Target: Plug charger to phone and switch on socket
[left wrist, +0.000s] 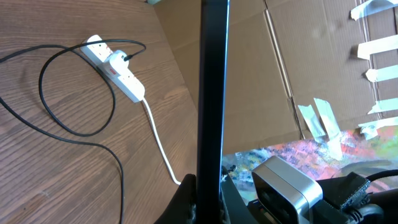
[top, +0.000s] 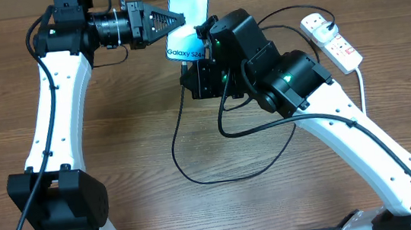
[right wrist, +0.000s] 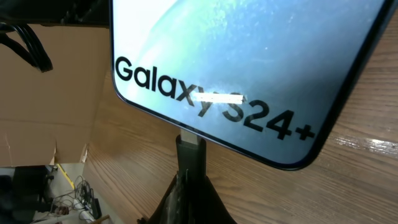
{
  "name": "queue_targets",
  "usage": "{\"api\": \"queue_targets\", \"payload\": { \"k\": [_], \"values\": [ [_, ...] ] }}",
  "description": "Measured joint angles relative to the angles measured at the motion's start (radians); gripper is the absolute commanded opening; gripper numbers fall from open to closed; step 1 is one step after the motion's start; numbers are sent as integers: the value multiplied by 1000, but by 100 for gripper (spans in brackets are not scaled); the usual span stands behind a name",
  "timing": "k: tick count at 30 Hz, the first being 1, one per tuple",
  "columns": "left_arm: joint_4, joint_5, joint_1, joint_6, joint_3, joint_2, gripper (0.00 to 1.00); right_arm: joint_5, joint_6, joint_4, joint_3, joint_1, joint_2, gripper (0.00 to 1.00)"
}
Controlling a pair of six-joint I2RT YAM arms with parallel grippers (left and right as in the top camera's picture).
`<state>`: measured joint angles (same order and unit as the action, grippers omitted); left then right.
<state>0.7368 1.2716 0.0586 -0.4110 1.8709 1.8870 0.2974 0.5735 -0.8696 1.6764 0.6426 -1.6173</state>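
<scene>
Phone (top: 190, 2) upper centre of overhead frame, clamped by its faces in left hand (top: 178, 18). Slim, rigid, glassy; likely slippery, fragile, so grip flat faces. Right hand (right wrist: 188, 180) pinches charger (right wrist: 189, 152) tip at lower edge.

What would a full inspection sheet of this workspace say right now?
Surface: wood-grain table.
Job's things: phone held off the table, showing "Galaxy S24+"; charger plug meets its lower edge, seating unclear; power strip at the far right with the adapter plugged in, switch state unclear.
Clutter: nothing seen.
Grippers: left gripper shut on the phone's front and back faces; right gripper shut on the charger plug.
Cables: black cable loops loosely across the table; white cord runs from the power strip.
Surroundings: cardboard and tape strips beyond the table.
</scene>
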Motion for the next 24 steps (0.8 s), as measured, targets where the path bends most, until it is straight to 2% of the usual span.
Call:
{"api": "queue_targets", "payload": {
  "k": [24],
  "values": [
    [2, -1, 0, 4, 0, 0, 4, -23, 40, 6, 0, 2, 0, 4]
  ]
}}
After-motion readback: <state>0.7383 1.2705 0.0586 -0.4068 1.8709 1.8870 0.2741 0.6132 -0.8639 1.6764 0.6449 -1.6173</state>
